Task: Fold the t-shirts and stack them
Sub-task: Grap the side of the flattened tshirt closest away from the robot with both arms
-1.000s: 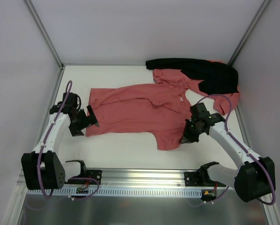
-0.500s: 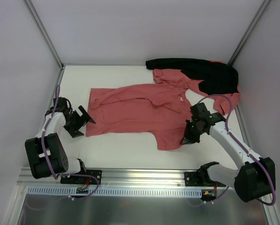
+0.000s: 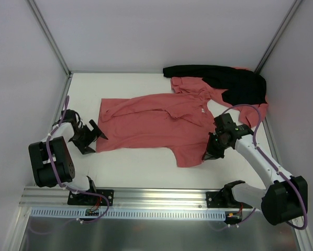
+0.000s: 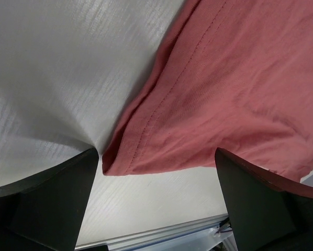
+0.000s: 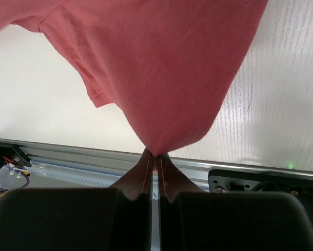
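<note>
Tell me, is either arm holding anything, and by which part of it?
The right fingers are shut on the spread t-shirt, pinching a fold of cloth beside its near sleeve. The left fingers are open, straddling its hem corner, holding nothing.

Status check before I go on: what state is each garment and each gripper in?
Salmon-red cloth t-shirt mid-table: spread, unfolded, one side pinched up.
Salmon-red t-shirt at back right: crumpled, partly under black garment.
Black cloth garment: draped over that back shirt.
Left gripper: open, facing the spread shirt's hem corner.
Right gripper: shut on the spread shirt's cloth.
</note>
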Motion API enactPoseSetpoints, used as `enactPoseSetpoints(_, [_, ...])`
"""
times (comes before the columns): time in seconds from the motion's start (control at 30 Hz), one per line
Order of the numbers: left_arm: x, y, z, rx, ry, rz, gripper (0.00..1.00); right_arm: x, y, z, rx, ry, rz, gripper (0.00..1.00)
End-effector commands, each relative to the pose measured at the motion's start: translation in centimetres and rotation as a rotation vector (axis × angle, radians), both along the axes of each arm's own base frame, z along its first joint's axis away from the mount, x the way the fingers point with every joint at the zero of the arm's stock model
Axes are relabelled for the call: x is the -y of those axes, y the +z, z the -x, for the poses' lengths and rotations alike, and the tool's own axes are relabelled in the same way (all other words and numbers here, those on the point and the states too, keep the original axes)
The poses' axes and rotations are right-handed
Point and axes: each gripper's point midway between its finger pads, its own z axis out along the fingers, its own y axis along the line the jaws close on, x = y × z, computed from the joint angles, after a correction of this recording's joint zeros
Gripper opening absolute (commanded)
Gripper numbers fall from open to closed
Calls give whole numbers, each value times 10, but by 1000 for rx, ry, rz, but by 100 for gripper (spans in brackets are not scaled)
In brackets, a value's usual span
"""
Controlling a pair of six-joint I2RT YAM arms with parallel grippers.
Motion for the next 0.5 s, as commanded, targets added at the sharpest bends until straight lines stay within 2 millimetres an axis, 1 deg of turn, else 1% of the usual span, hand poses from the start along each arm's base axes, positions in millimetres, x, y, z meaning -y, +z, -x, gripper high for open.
enactPoseSetpoints(0.0, [2, -3, 3, 1, -26, 21, 96, 0, 11, -7, 21, -5, -5, 0])
enactPoseSetpoints(0.03, [3, -4, 5, -3, -29, 27, 96, 0, 10, -8, 22, -9, -2, 0])
enactPoseSetpoints(0.1, [9, -5, 6, 7, -46, 60, 83, -1, 10, -8, 23, -7, -4, 0])
enactPoseSetpoints(0.13, [12, -3, 5, 15, -52, 80, 74, -1, 9, -9, 20, -8, -5, 0])
enactPoseSetpoints(0.17, [15, -3, 5, 16, -57, 96, 40, -1, 9, -9, 20, -11, -6, 0])
enactPoseSetpoints(0.2, [16, -2, 4, 16, -50, 103, 21, -1, 8, -9, 18, -9, -5, 0])
enactPoseSetpoints(0.23, [16, -1, 5, 16, -49, 103, 9, -1, 8, -10, 18, -11, -5, 0])
enactPoseSetpoints(0.27, [16, 0, 5, 20, -48, 98, 1, -2, 8, -10, 15, -8, -5, 0])
enactPoseSetpoints(0.3, [14, 2, 3, 23, -47, 92, 0, -3, 8, -11, 18, -7, -8, 0])
enactPoseSetpoints(0.33, [14, 3, 6, 11, -49, 88, 0, -3, 8, -11, 17, -10, -8, 0])
enactPoseSetpoints(0.47, [11, 11, 7, 20, -74, 67, 0, -3, 11, -16, 29, -8, -9, 0])
